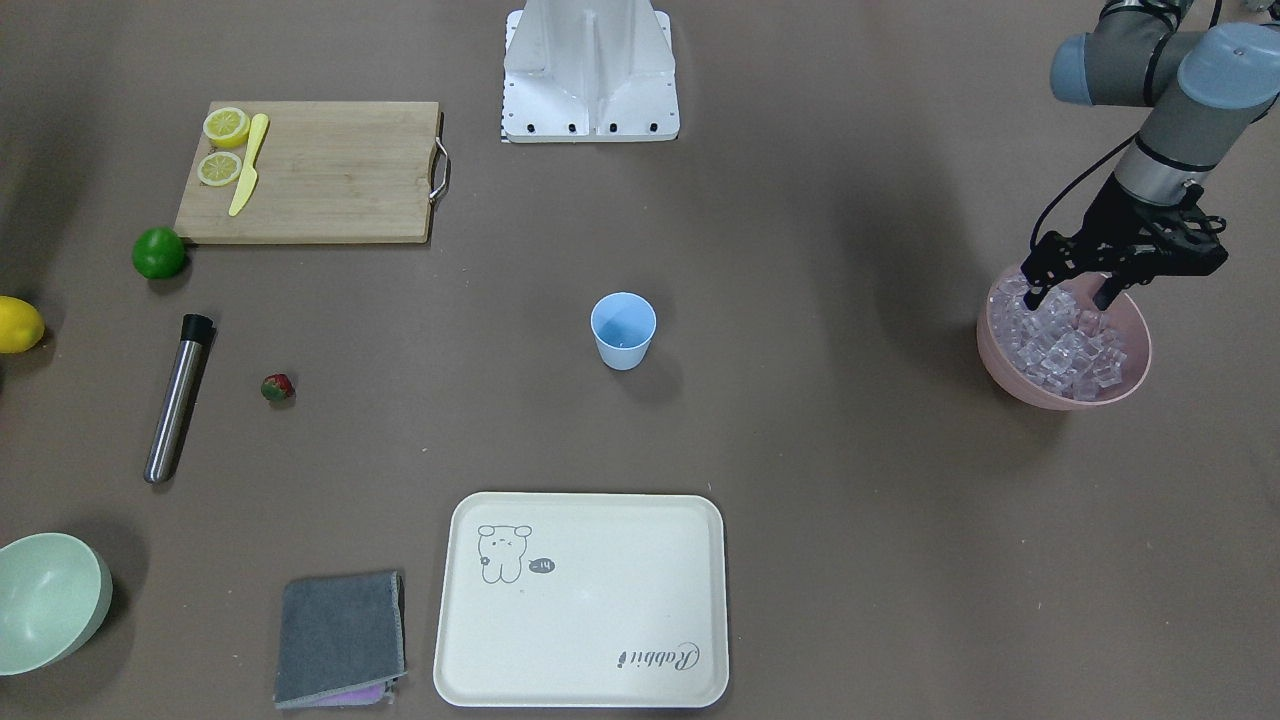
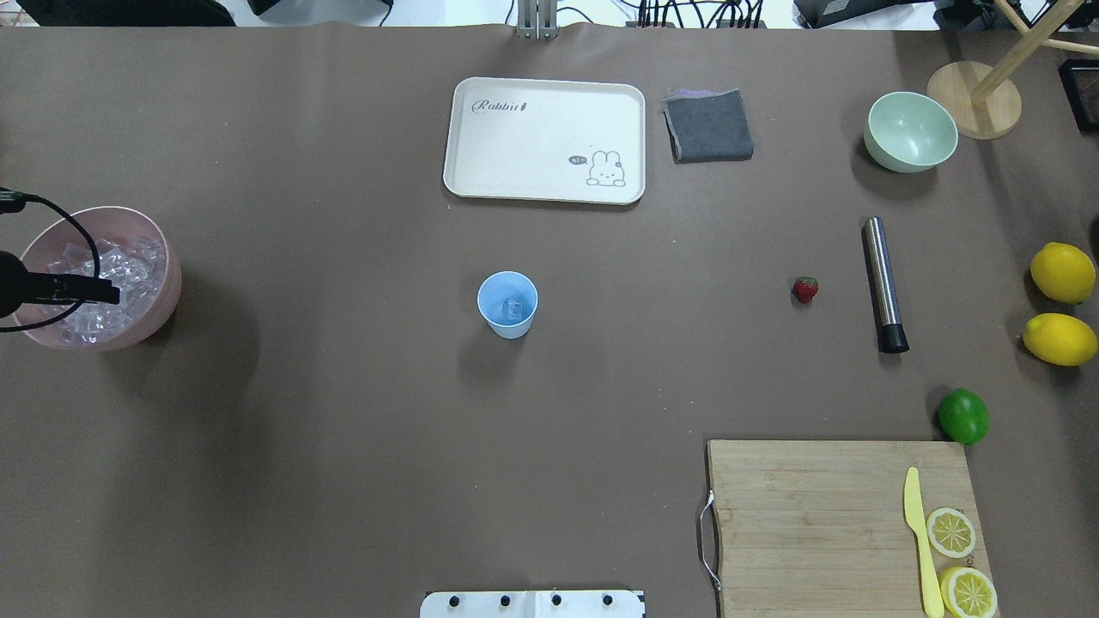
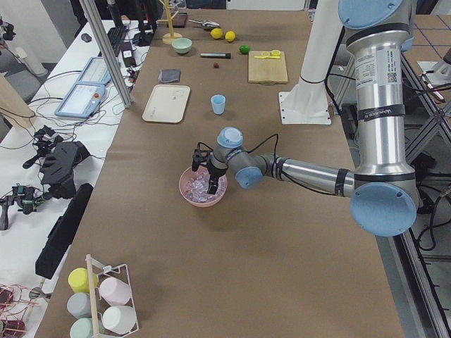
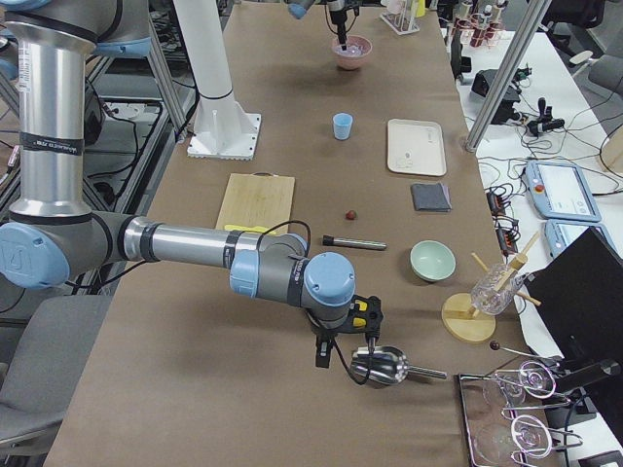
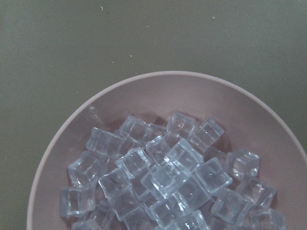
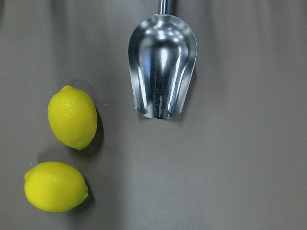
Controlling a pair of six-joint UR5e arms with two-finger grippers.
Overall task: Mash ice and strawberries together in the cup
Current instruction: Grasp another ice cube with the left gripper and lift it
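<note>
The light-blue cup (image 1: 623, 330) stands upright mid-table, and the overhead view shows one ice cube in the cup (image 2: 507, 303). The rest of the ice (image 1: 1065, 345) fills the pink bowl (image 1: 1010, 375) and shows close up in the left wrist view (image 5: 168, 182). My left gripper (image 1: 1075, 295) is open, its fingertips down at the top of the ice pile. The strawberry (image 1: 277, 387) lies alone on the table, far from both grippers. My right gripper (image 4: 341, 355) shows only in the exterior right view, above a metal scoop (image 6: 163, 67). It is open.
A steel muddler (image 1: 178, 400) lies beside the strawberry. A cream tray (image 1: 580, 600), a grey cloth (image 1: 340, 638) and a pale green bowl (image 1: 45, 600) sit along one edge. A cutting board (image 1: 320, 170) holds lemon slices and a yellow knife. A lime (image 1: 158, 252) and lemons (image 2: 1063, 273) lie nearby.
</note>
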